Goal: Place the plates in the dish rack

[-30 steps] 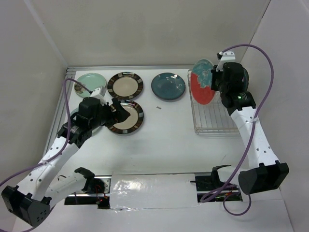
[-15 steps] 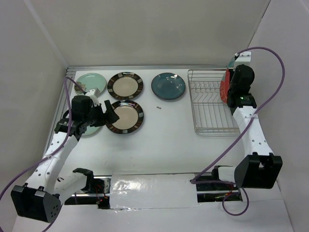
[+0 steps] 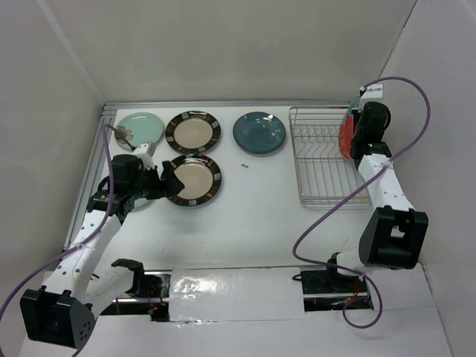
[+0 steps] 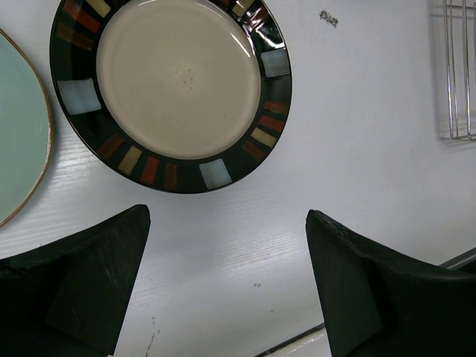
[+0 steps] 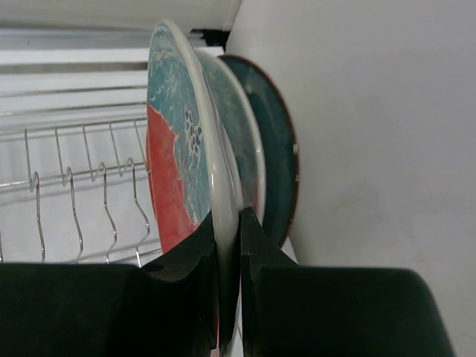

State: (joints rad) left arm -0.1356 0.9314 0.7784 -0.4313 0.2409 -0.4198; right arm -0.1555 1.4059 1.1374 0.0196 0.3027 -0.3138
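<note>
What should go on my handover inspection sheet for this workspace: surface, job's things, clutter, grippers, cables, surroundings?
Surface: white table, no spills seen.
Job's things: five plates flat on table: mint-green plate, second mint-green plate partly under left arm, far striped plate, near striped plate, dark teal plate. Dish rack: three plates upright at its right end, red-and-teal plate innermost.
Clutter: one small dark speck.
Grippers: left gripper open over table beside near striped plate; right gripper shut on red-and-teal plate.
Cables: purple cables, one along each arm, looping loose.
Surroundings: white walls; shiny strip at near edge.
</note>
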